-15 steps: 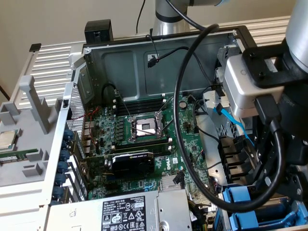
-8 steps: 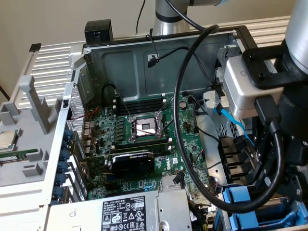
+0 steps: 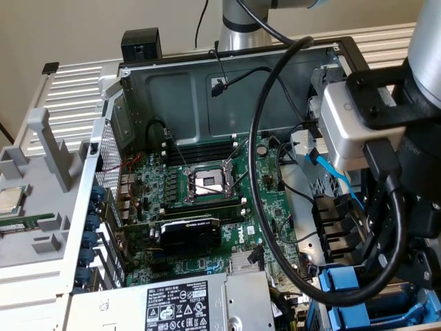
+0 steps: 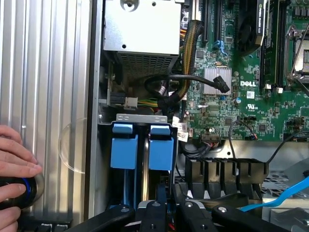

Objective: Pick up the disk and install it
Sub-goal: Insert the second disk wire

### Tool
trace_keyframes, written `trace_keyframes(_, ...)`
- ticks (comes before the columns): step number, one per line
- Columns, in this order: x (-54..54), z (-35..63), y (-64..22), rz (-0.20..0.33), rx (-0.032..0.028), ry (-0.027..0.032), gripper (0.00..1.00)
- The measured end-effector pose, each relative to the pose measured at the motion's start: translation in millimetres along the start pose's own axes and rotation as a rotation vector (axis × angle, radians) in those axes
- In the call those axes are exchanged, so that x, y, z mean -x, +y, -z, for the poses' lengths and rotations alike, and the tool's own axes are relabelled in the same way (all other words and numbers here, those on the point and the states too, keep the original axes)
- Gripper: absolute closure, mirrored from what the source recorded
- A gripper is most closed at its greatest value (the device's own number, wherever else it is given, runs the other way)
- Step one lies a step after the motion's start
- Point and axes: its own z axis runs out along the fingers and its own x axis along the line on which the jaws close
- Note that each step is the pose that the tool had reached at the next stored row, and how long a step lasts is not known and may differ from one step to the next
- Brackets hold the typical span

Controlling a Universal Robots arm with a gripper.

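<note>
My gripper point(image 4: 169, 212) hangs over the drive bay at the corner of the open computer case, and its black tips reach down toward two upright blue plastic frames point(image 4: 142, 150). These stand side by side under a small metal bracket. In the exterior view the gripper point(image 3: 389, 265) sits at the lower right, just above the same blue frames point(image 3: 348, 283). The disk's silver face and white label are hidden; a thin dark edge runs between the two blue pieces.
A grey power-supply box point(image 3: 172, 303) lies beside the bay, next to the green motherboard point(image 3: 207, 186). Thick black cables point(image 3: 258, 172) loop across the case. A small processor chip point(image 3: 10, 200) rests on the grey tray at the exterior view's left. A person's hand point(image 4: 14, 164) rests on the ribbed panel.
</note>
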Motion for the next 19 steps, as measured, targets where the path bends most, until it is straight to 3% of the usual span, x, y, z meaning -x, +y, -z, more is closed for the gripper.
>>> trace_keyframes(19,-0.1,-2.6,0.0,0.0,0.0,-0.0014,0.84)
